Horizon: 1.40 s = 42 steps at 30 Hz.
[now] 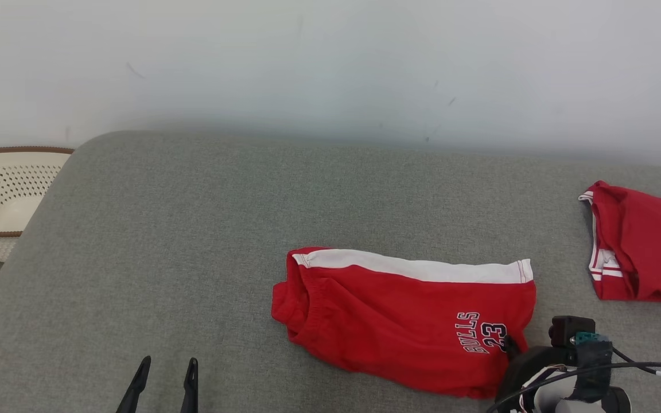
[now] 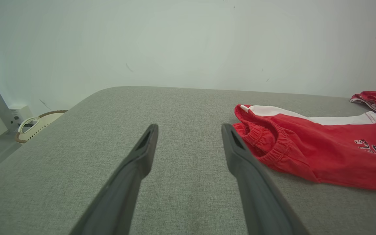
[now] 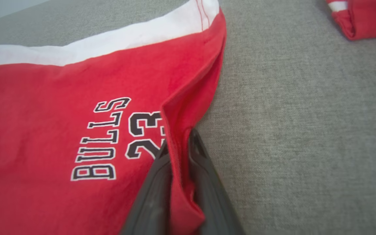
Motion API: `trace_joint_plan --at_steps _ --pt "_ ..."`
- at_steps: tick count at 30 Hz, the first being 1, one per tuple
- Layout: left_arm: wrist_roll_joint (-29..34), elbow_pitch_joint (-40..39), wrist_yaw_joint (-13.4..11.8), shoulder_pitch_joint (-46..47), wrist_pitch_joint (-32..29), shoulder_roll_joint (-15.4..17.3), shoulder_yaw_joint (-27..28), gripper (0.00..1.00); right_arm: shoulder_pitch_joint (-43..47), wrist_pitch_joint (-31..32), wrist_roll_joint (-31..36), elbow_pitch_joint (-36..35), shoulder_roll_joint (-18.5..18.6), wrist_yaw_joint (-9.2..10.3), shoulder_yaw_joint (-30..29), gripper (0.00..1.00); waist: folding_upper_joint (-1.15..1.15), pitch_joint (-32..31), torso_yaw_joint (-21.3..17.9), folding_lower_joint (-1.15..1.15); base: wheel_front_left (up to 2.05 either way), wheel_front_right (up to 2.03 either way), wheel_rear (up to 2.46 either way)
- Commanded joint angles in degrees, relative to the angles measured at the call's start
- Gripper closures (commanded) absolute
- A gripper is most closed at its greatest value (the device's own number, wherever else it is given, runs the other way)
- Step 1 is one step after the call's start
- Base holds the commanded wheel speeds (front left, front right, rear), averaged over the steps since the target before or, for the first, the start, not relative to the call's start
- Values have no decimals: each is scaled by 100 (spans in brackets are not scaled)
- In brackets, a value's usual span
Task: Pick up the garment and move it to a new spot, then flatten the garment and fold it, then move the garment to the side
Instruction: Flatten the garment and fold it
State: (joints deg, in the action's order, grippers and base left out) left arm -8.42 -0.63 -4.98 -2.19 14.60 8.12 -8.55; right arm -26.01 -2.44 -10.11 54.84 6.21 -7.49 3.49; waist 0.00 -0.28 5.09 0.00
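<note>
The red Bulls shorts [image 1: 399, 315] lie folded on the grey fabric-covered tabletop [image 1: 164, 241], right of centre. The right jaws are nearly closed on a thin raised ridge of cloth at the hem (just beside the "23" print). The left jaws stand wide open and empty over bare tabletop. Only the top layer may have been caught, so on lifting the fold could be pulled open or the pinch lost. A second red garment [image 1: 646, 246] nearby could be snagged if the shorts are dragged rightward.
</note>
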Motion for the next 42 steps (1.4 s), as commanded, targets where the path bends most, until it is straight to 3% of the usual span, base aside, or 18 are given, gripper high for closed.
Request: trace_joint_plan --at_steps 1,15,22,30,36,42 --pt "-31 -10 -15 8 -14 31 -14 0 -21 -72 -39 110 21 -1 59 100 0 3 4 0 0 0 0" --pt "-140 -39 -143 -142 13 62 72 0 -206 -761 -144 256 766 2 318 100 0 -40 -142 0 0 0 0" --pt "-141 -39 -148 -98 27 48 40 0 -272 -646 -559 -230 515 2 620 100 0 -38 -188 0 0 0 0" --pt "-157 9 -123 65 41 -8 -66 0 -30 -113 -1242 -1529 208 1 1409 100 0 -1 -48 0 0 0 0" --pt "-174 132 -74 160 55 -54 -151 0 237 305 -1489 -2434 -24 1 1778 100 0 2 116 0 0 0 0" --pt "-173 195 -30 265 65 -82 -237 0 448 578 -1517 -2869 -212 0 1905 100 0 31 301 0 0 0 0"
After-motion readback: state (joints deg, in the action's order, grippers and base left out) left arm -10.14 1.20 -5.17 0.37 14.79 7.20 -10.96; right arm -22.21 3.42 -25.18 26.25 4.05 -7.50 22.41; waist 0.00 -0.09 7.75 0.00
